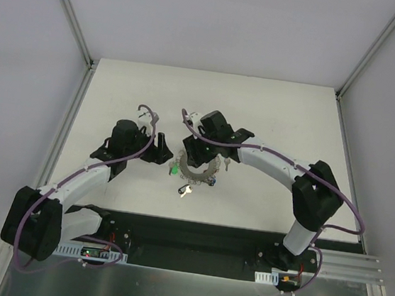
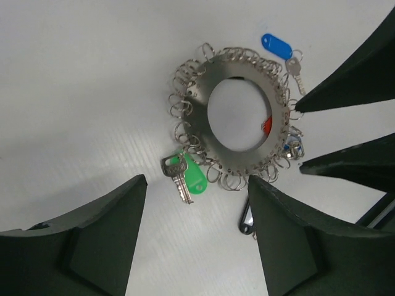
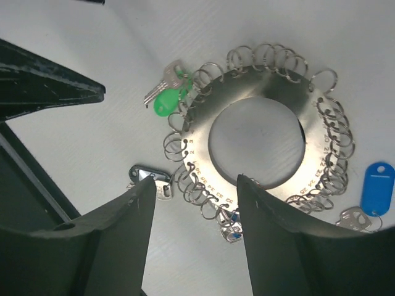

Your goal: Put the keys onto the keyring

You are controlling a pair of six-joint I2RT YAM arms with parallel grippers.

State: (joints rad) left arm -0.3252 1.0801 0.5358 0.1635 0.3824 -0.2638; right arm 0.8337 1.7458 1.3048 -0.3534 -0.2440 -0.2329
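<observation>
I note left gripper (image 2: 196, 185) and right gripper (image 3: 196, 180) wide, empty, the right one over the keyring (image 2: 200, 98) toward the near edge; green key (image 2: 194, 179), blue key (image 2: 276, 46) at its rim.

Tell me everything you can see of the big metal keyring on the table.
The keyring is a wide, flat, silvery metal disc with a round central hole, lying flat on the white table. Small wire loops crowd its whole outer rim, and stamped numbers run along it. A green-tagged key and a blue-tagged key lie at its edge. The open right gripper hovers over it; contact cannot be told.
</observation>
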